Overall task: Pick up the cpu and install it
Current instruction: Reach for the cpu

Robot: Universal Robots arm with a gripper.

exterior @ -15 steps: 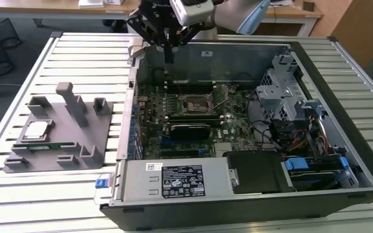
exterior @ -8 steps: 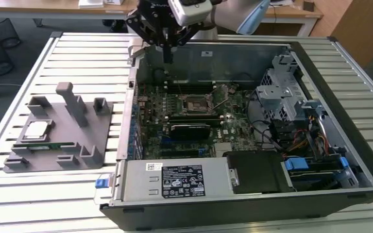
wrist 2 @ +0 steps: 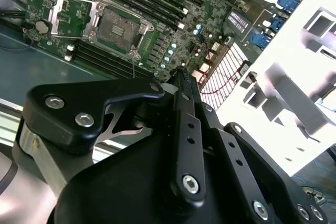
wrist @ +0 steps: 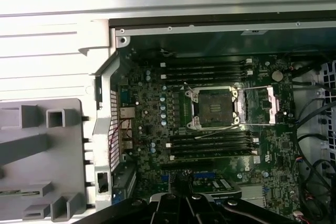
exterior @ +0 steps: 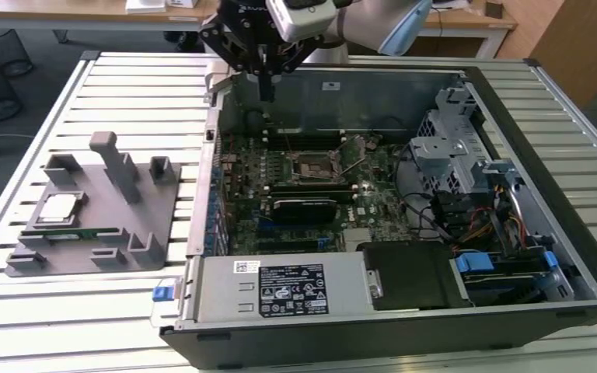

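The cpu [exterior: 60, 207] lies flat in a shallow recess of the grey fixture [exterior: 122, 256], which sits on the slatted table [exterior: 81, 318] at the exterior view's left, beside the open case [exterior: 589, 272]. It is a small square chip with a pale silver-white metal top and a thin darker rim, and nothing rests on it or touches it from above. Just in front of it on the same fixture lies a long thin green memory stick [exterior: 75, 233]. The end effector [exterior: 267, 97] hangs well apart from the cpu, over the far side of the case near its back wall. Its fingers are pressed together into one dark point with nothing between them, which the second wrist view also shows [wrist 2: 181, 73]. Below it the green motherboard [exterior: 382, 175] lies exposed. The socket [exterior: 314, 165] is bare, its metal cover plate swung open to one side, and dark memory slots flank it. The bare socket appears in both wrist views [wrist 2: 118, 27] [wrist: 212, 107]. In the first wrist view part of the fixture [wrist: 31, 145] sits just outside the case wall, but the recess holding the cpu falls beyond that picture's edge.
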